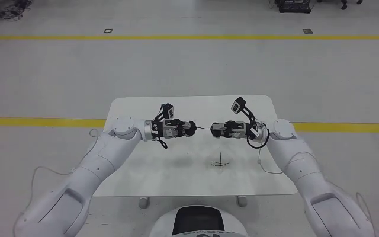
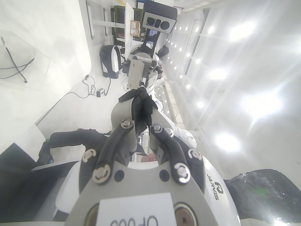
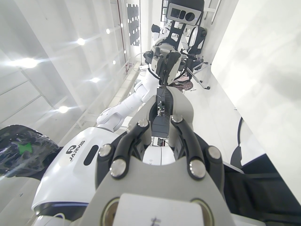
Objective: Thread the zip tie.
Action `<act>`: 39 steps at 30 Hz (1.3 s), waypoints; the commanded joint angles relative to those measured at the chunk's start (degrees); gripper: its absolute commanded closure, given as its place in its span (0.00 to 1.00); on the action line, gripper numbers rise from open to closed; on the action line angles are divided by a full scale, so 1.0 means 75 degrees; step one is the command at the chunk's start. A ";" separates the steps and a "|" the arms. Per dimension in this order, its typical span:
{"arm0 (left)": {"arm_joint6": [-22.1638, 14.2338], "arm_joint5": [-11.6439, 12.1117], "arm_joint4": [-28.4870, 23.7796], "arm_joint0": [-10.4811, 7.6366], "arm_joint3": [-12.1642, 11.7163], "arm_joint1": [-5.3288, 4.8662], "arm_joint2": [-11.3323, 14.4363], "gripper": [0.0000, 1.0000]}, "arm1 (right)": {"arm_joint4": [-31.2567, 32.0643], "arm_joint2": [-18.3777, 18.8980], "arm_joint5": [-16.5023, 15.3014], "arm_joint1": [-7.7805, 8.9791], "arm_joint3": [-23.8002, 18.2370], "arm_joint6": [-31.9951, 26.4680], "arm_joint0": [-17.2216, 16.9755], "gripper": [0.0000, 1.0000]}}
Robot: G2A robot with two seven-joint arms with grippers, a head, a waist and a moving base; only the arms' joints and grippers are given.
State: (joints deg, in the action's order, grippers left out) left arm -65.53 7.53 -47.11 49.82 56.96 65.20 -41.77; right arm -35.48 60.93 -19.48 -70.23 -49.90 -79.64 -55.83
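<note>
1. Black zip tie [image 1: 203, 128] hangs as a thin, nearly level line above the white table [image 1: 148, 172], stretched between the two grippers and well clear of the tabletop.
2. Left gripper [image 1: 193, 128] points inward toward the other arm. In its own wrist view its grey fingers [image 2: 122, 116] are pressed together on the black strap, whose dark end bunches just past the tips.
3. Right gripper [image 1: 213, 130] faces it from the opposite side, tip to tip with only a short stretch of tie between them. In the right wrist view its tips close onto the thin strap beside the ribbed black pad [image 3: 168, 102], while a narrow gap shows farther back between the fingers.
4. Both arms are held over the middle of the table, toward its far edge.
5. Spare ties [image 1: 220, 162], black and crossed over each other, lie flat on the table nearer the robot, below the right gripper and apart from both arms.
</note>
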 commanded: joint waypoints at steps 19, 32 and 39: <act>-0.0013 -0.0048 0.0114 0.0041 -0.0013 0.0056 -0.0095 0.48 | 0.0036 0.0022 0.0000 -0.0024 0.0082 0.0000 0.0002 1.00; 0.0018 -0.0004 0.0236 0.0019 -0.0014 0.0135 -0.0048 0.00 | -0.0461 -0.0235 0.0000 -0.0001 0.0084 0.0000 0.0003 1.00; 0.0093 0.0075 0.0496 -0.0030 0.0037 0.0164 0.0038 0.00 | -0.0571 -0.0387 0.0000 0.0020 0.0031 0.0000 0.0018 1.00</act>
State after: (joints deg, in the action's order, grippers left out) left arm -64.80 8.11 -43.33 49.59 57.24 66.43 -41.47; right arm -39.78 58.01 -19.48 -70.08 -49.68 -79.64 -55.69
